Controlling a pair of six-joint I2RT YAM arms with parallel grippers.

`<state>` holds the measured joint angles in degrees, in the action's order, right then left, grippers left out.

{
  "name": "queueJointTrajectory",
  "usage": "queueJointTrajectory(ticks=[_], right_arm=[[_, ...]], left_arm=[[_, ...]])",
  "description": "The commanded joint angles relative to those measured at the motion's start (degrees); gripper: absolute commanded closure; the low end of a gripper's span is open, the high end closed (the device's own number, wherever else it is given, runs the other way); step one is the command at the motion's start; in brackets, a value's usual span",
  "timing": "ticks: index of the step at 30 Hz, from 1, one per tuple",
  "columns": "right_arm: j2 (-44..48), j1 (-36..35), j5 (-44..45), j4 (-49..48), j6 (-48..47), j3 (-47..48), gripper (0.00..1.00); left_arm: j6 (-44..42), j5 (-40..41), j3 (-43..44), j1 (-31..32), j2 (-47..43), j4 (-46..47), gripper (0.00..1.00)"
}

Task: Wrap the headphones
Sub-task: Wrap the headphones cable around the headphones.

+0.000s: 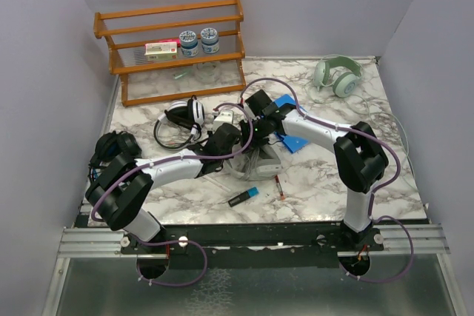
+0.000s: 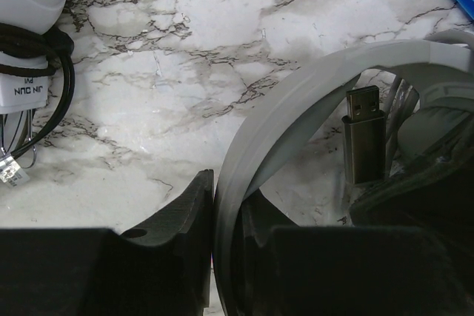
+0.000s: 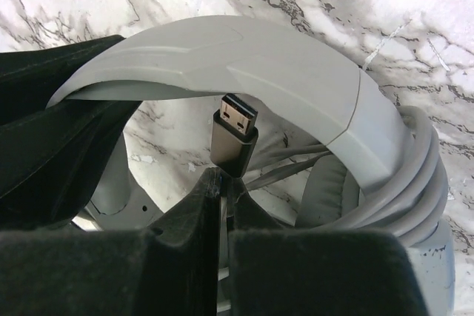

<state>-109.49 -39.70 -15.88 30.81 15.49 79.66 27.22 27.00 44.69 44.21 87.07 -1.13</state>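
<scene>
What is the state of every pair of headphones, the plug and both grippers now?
grey headphones: headband clamped, cable wound on one side
USB plug: under the headband
white-and-black headphones: lying free
black headphones: lying free, left edge
pale green headphones: lying free, far right corner
left gripper: shut on grey headphones
right gripper: almost shut around USB plug's cable

- marble-look table [image 1: 326, 183], pretty cluttered tbh
- wooden rack [image 1: 181, 61] at the far left
- pale green headphones [image 1: 338, 75] in the far right corner
- white-and-black headphones [image 1: 185, 115] and black headphones [image 1: 112, 146] on the left
- grey headphones [image 1: 264, 159] and blue sheet [image 1: 292, 142] in the middle
- black-and-blue marker [image 1: 243, 197] and red stick [image 1: 279, 185] toward the near edge
</scene>
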Motion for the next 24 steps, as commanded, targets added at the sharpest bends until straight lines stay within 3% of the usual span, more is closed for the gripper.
queueJointTrajectory(ticks=[1,8,12,20,24], right_arm=[[-0.26,-0.02,1.76,6.99,-1.84,0.82,0.92],[-0.63,-0.06,2.16,8.53,-2.94,2.16,0.85],[-0.49,-0.07,3.35,9.14,-3.15,2.87,0.75],[-0.01,0.06,7.47,8.58,-1.79,6.6,0.71],[0.66,0.06,8.81,8.29,-1.52,8.76,0.63]], left_arm=[[-0.83,3.41,2.44,-1.48,-1.08,4.44,0.83],[-5.94,3.98,2.7,-1.49,-2.76,7.53,0.83],[-7.69,3.84,3.7,-1.46,-2.53,7.95,0.83],[-5.36,0.47,2.66,-1.49,-2.22,6.66,0.83],[-2.76,-1.34,2.95,-1.48,-1.56,4.41,0.83]])
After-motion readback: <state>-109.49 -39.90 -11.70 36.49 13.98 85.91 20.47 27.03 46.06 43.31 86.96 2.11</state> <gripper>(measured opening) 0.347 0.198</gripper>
